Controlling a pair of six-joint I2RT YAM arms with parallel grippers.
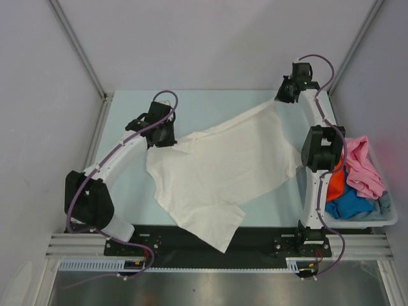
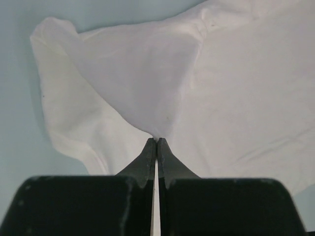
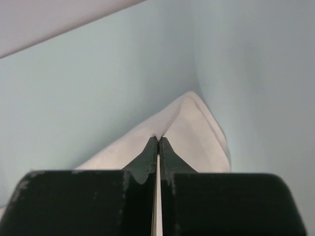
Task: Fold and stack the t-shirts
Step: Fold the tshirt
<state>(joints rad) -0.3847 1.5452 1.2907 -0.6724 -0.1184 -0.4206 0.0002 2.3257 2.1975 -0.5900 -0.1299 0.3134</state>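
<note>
Toward the left edge of the pale blue bench (image 1: 124, 121), the left gripper (image 1: 169, 140) is pinching a raised fold of the white t-shirt (image 1: 223, 169), its fingers (image 2: 145, 157) pressing together on the cloth. The shirt is lying spread across the middle of the bench, stretching diagonally toward the far right corner, with one end drooping over the near edge. Near that far right corner, the right gripper (image 1: 282, 97) is clamping another peak of the same shirt, its fingers closing tight on the fabric. Along the right edge, a pale plastic bin (image 1: 390, 217) is holding the pink t-shirt (image 1: 364, 169), orange t-shirt (image 1: 334, 185), bright blue t-shirt (image 1: 350, 204) and grey-blue t-shirt (image 1: 384, 204), all bunched together.
</note>
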